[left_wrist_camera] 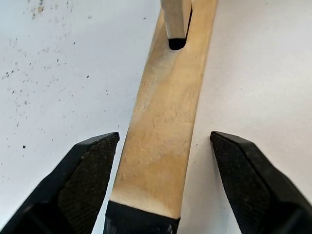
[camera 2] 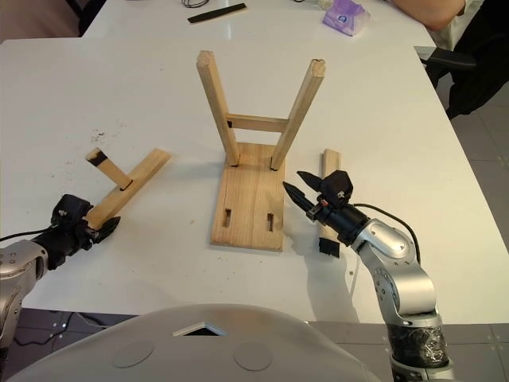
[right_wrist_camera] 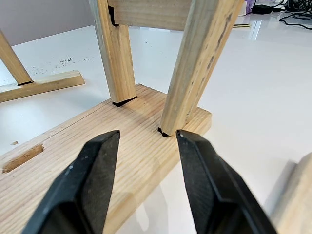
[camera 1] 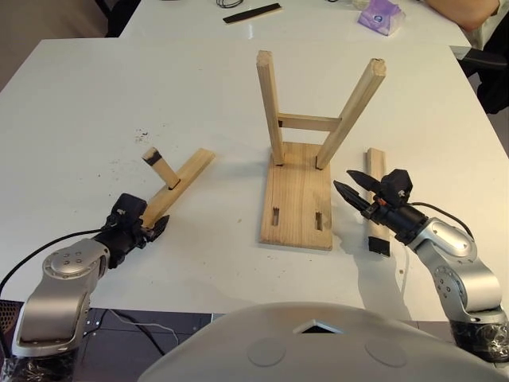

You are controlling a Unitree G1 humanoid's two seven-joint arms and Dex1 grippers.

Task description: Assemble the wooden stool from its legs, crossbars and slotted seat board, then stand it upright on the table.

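Note:
The slotted seat board (camera 1: 296, 208) lies flat mid-table. Two legs (camera 1: 270, 107) (camera 1: 350, 111) stand in its far slots, joined by a crossbar (camera 1: 308, 122); the two near slots are bare. To the left lies a third leg (camera 1: 181, 185) with a short crossbar (camera 1: 161, 168) stuck in it. My left gripper (camera 1: 157, 227) is open, its fingers (left_wrist_camera: 83, 190) on either side of that leg's near end (left_wrist_camera: 165, 112). My right gripper (camera 1: 347, 181) is open just off the board's right edge, pointing at the right-hand standing leg (right_wrist_camera: 200, 63). A fourth leg (camera 1: 375, 171) lies under it.
A black strip (camera 1: 251, 13) and a purple packet (camera 1: 380, 16) lie on the far table beyond the gap. Dark specks (camera 1: 127, 151) dot the table (camera 1: 119, 95) left of the lying leg. The near table edge runs close behind both grippers.

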